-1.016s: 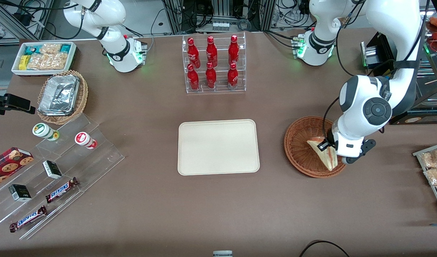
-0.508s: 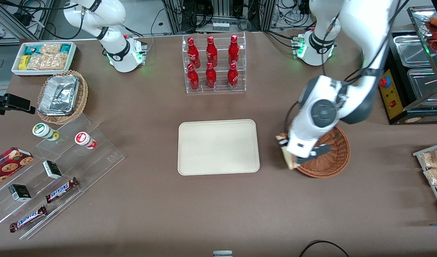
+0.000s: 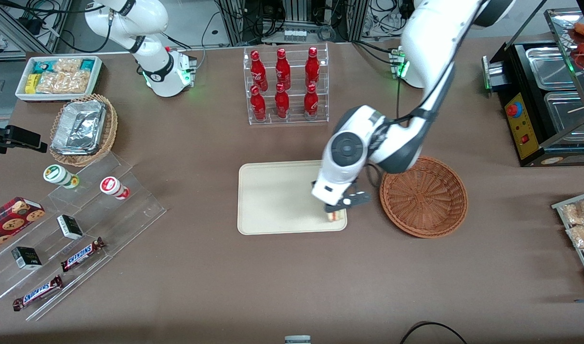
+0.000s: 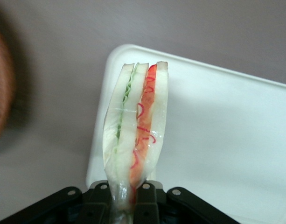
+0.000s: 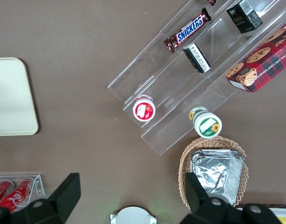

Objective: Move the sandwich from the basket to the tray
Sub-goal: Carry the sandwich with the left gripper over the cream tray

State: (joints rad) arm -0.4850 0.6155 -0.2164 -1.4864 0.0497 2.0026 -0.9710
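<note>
A brown desk (image 3: 201,286) carries a flat cream tray (image 3: 277,196) at its middle, bare except at the corner nearest the front camera on the working arm's side. Beside the tray, toward the working arm's end, sits a round reddish-brown wicker basket (image 3: 423,196) with nothing in it. The left arm's hand (image 3: 336,210) hangs over that tray corner, its fingers (image 4: 145,207) clamped on the sandwich (image 4: 136,135), a wrapped pale wedge with green and red filling, held just above the tray's rim.
</note>
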